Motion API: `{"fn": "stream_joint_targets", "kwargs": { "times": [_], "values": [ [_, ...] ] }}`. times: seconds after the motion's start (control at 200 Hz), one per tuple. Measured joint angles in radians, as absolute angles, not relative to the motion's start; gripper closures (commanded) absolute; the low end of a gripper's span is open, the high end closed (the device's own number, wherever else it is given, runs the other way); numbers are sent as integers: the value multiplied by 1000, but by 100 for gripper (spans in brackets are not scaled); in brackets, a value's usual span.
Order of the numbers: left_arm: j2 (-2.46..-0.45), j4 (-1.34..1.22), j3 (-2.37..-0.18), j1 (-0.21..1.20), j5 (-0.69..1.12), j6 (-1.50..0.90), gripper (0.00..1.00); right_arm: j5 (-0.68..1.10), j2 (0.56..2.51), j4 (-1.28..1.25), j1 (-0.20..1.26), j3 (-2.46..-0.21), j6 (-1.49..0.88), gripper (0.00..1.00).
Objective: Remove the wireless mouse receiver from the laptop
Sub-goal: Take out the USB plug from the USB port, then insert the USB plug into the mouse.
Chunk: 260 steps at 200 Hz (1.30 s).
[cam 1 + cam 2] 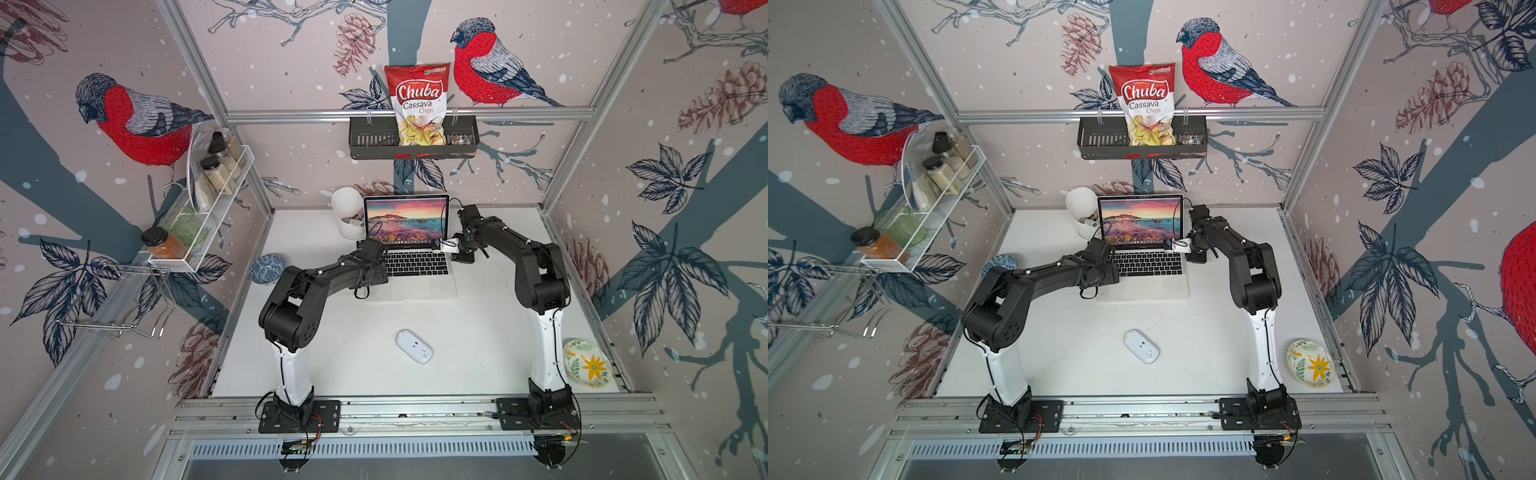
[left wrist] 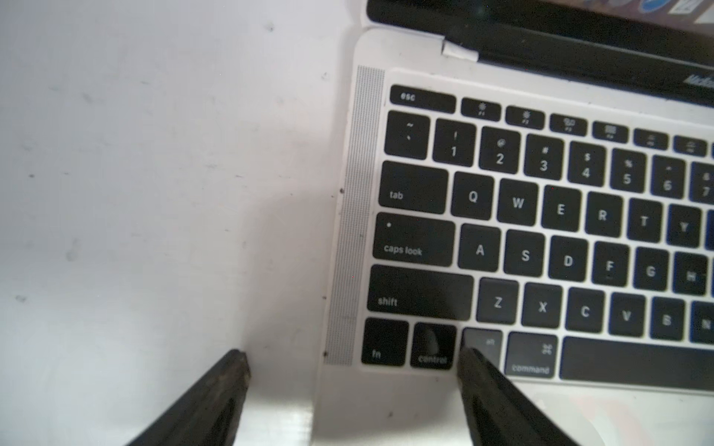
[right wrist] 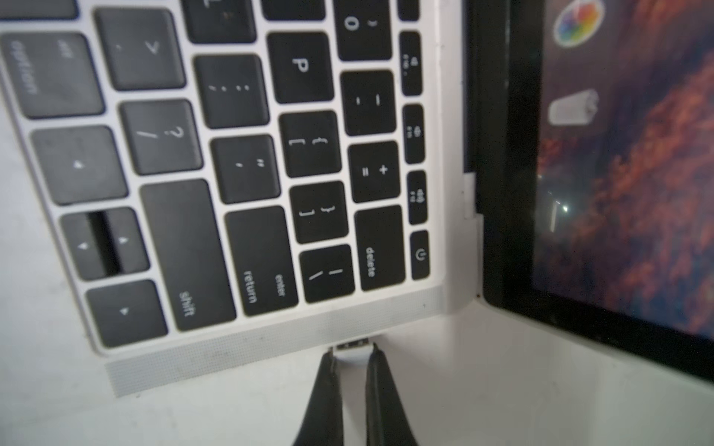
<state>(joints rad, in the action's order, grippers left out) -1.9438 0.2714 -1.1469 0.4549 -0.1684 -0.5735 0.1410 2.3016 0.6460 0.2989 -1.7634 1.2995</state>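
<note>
A flat white worktop [image 1: 353, 332] carries a slim silver laptop with black keys [image 1: 415, 266], which stands open toward the far end in both top views [image 1: 1148, 264], its screen showing a sunset seashore. The left hand [image 2: 351, 357] hangs at the laptop's front left keyboard corner with its two dark fingers [image 2: 216, 401] spread wide and nothing between them. One finger is over the bare worktop just beside the laptop and the other is over the control and alt keys; whether that one touches the keys cannot be told. The right hand [image 3: 353, 351] is at the laptop's right side edge, near the hinge and beside the delete and backslash keys, its fingers [image 3: 328, 394] drawn almost together. A small oval wireless mouse [image 1: 414, 346] lies well apart from the laptop on the near middle of the worktop, its white face with two small marks turned up, untouched by either hand. The tiny silvery wireless mouse receiver [image 3: 352, 345] sits against the laptop's right side edge. The right hand's fingertips pinch it from both sides.
</note>
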Motion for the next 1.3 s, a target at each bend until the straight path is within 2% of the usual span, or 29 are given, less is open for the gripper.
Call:
{"fn": "stream_joint_targets", "kwargs": {
  "times": [0.14, 0.285, 0.45, 0.65, 0.86, 0.971, 1.061, 1.301],
  "values": [
    [-1944, 244, -1137, 456, -183, -570, 12, 130, 2289, 552, 286, -1730, 1288, 100],
    [-1944, 242, -1137, 456, -184, -569, 12, -16, 2271, 448, 250, -1691, 1287, 100],
    [-1944, 242, -1137, 456, -184, -569, 12, -123, 2242, 415, 240, -1648, 1287, 100],
    [-1940, 242, -1138, 463, -187, -570, 12, -173, 2212, 409, 242, -1607, 1283, 100],
    [-1911, 302, -1166, 500, -213, -569, 12, -171, 2148, 451, 248, -1540, 1271, 100],
    [-1869, 434, -1178, 533, -200, -542, 11, -150, 2084, 503, 262, -1481, 1245, 100],
    [-1815, 505, -1178, 552, -202, -538, 11, -137, 2008, 516, 292, -1432, 1202, 100],
    [-1663, 493, -1111, 559, -250, -535, 10, -114, 1798, 494, 413, -1309, 1066, 100]
  ]
}}
